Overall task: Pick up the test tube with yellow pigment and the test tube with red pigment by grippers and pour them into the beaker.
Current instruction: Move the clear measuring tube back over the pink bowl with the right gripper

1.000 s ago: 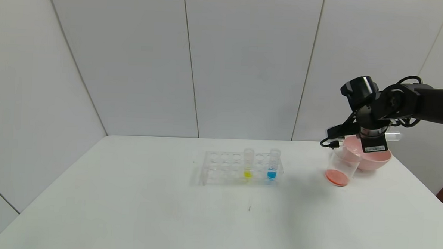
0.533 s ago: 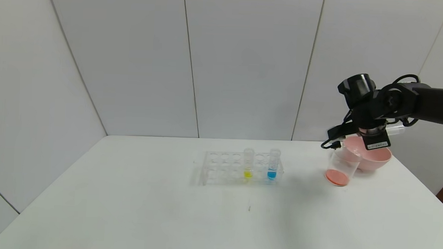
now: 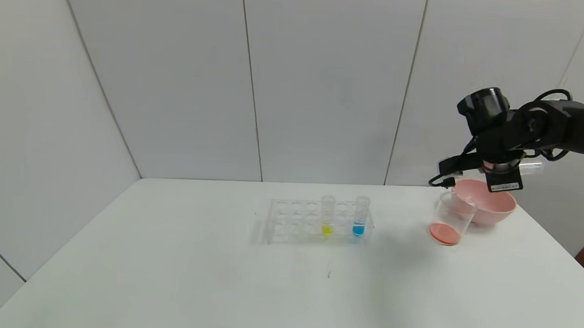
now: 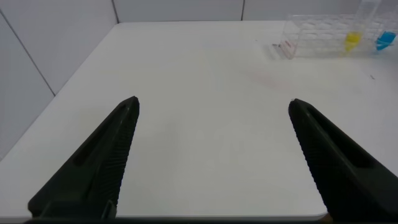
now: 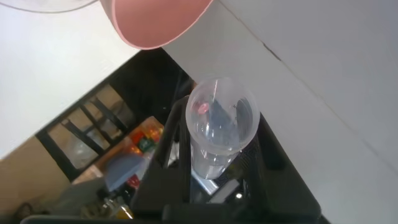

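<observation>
Our right gripper [image 3: 511,169] hangs above the pink bowl [image 3: 489,208], clamped on the emptied test tube with red pigment [image 3: 532,168], held sideways. The beaker [image 3: 449,222], beside the bowl, holds orange-red liquid. The test tube with yellow pigment [image 3: 327,215] stands in the rack [image 3: 289,222]. Our left gripper [image 4: 211,162] hovers wide open.

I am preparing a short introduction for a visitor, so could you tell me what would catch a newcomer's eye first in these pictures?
First the right gripper, raised above the pink bowl at the table's far right, shut on the test tube with red pigment, which looks nearly empty. Beside the bowl stands the beaker with orange-red liquid at its bottom. Mid-table, a clear rack holds the test tube with yellow pigment and a blue one.
</observation>
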{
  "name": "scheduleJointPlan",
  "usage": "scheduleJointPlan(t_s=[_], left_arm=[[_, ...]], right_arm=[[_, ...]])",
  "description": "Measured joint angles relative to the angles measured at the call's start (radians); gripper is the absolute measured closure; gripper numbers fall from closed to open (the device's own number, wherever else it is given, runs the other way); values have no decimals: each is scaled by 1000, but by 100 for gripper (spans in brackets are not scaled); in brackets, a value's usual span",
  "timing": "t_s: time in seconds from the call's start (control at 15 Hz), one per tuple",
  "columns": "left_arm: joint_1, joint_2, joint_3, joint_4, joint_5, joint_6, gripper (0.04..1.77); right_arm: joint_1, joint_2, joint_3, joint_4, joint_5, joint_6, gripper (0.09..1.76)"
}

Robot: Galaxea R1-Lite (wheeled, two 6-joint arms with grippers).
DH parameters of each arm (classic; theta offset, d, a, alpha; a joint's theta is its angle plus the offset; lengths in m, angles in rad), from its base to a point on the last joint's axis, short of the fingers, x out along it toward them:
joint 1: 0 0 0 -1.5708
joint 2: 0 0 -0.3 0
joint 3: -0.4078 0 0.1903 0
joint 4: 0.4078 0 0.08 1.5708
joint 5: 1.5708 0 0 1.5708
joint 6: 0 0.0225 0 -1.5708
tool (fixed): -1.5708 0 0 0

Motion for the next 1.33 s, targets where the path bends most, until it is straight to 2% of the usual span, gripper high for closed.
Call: scheduleJointPlan(t_s=[0.4, 0.67, 0.8, 1.0, 1.2, 1.33], left_arm=[[0, 0, 0, 0, 0, 0, 9], [0, 0, 0, 0, 0, 0, 9], [0, 0, 0, 0, 0, 0, 9], [0, 0, 0, 0, 0, 0, 9], [0, 0, 0, 0, 0, 0, 9], [0, 0, 0, 0, 0, 0, 9]], right_arm=[[-123, -71, 17, 57, 440, 402, 132], [-204, -97, 19, 51, 718, 699, 132], [-243, -105, 21, 10, 828, 825, 132], [-281, -107, 45, -176, 931, 985, 132], [-309, -107, 133, -311, 943, 1036, 132], [-309, -107, 213, -470, 944, 1128, 132]])
